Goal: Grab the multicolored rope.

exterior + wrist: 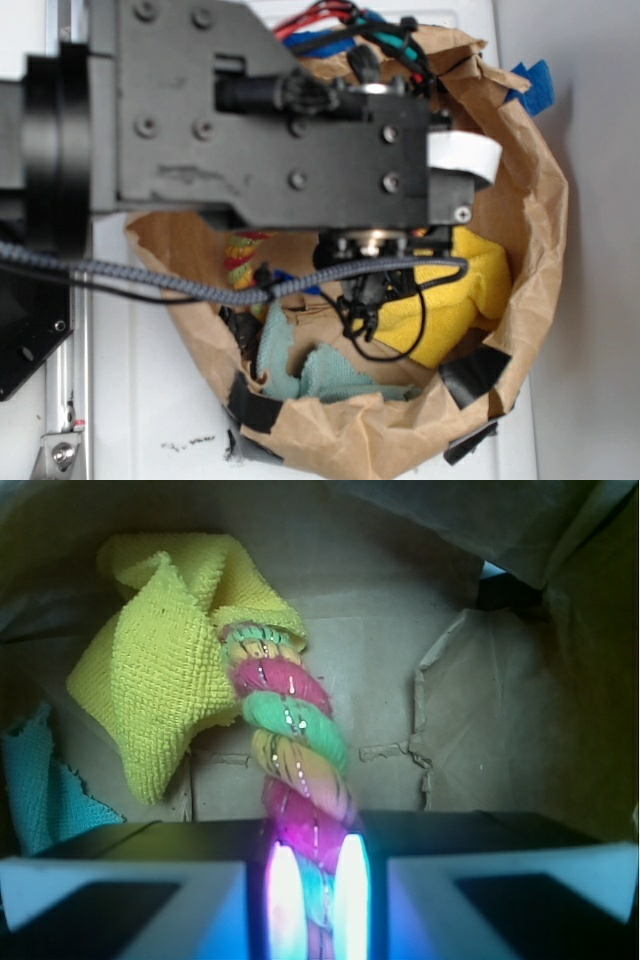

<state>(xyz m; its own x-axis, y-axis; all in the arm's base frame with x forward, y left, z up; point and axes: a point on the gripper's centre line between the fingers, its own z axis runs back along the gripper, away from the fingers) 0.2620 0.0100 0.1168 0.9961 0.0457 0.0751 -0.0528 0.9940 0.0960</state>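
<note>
1. We are seeing the multicolored rope (pixel 292 742) lying inside the brown paper bag (pixel 530 230), its red, yellow and green strands running from our gripper (pixel 310 900) up toward the yellow cloth (pixel 165 670).
2. We are pinching the near end of the rope: the gripper's two pale fingers (pixel 283 900) are pressing against it from either side in the wrist view.
3. The rope's far end is touching the yellow cloth, which is sitting crumpled on the bag's floor.
4. The teal cloth (pixel 40 785) is lying near the bag's wall, just beside the yellow cloth.
5. In the exterior view, the black arm (pixel 270 120) is covering much of the bag's opening; a short stretch of rope (pixel 240 258) is showing under it.
6. Black tape (pixel 475 372) is sticking to the bag's rolled rim, and the bag is resting on the white bench (pixel 130 400).
</note>
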